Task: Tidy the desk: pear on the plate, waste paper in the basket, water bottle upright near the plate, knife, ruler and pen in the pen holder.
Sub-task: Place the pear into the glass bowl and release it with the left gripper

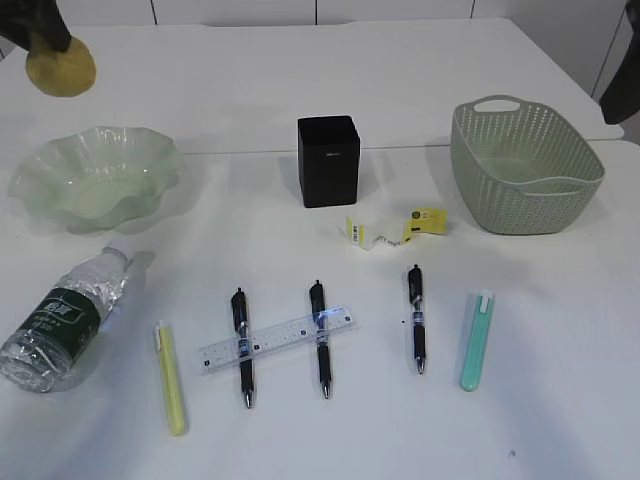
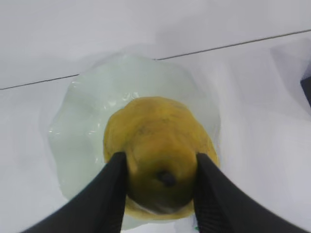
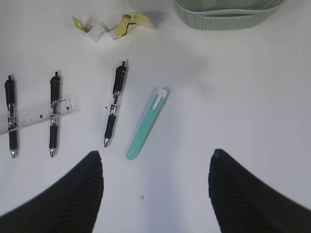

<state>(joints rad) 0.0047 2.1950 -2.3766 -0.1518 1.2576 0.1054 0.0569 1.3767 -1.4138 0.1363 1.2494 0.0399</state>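
My left gripper [image 2: 161, 167] is shut on the yellow pear [image 2: 158, 141], held in the air above the pale green wavy plate [image 2: 82, 116]. In the exterior view the pear [image 1: 62, 68] hangs at the far left, behind the plate [image 1: 95, 175]. The water bottle [image 1: 62, 320] lies on its side at the front left. Three pens [image 1: 320, 335] and the clear ruler [image 1: 278, 343] lie mid-table, with a yellow knife [image 1: 171, 378] and a teal knife [image 3: 147, 125] on either side. The waste paper [image 1: 395, 228] sits between the black pen holder [image 1: 328, 160] and the basket [image 1: 522, 165]. My right gripper [image 3: 156, 158] hangs open over bare table.
The ruler lies across two of the pens. The third pen [image 3: 114, 109] lies apart, left of the teal knife. A table seam runs behind the plate. A dark part of an arm [image 1: 622, 90] shows at the right edge.
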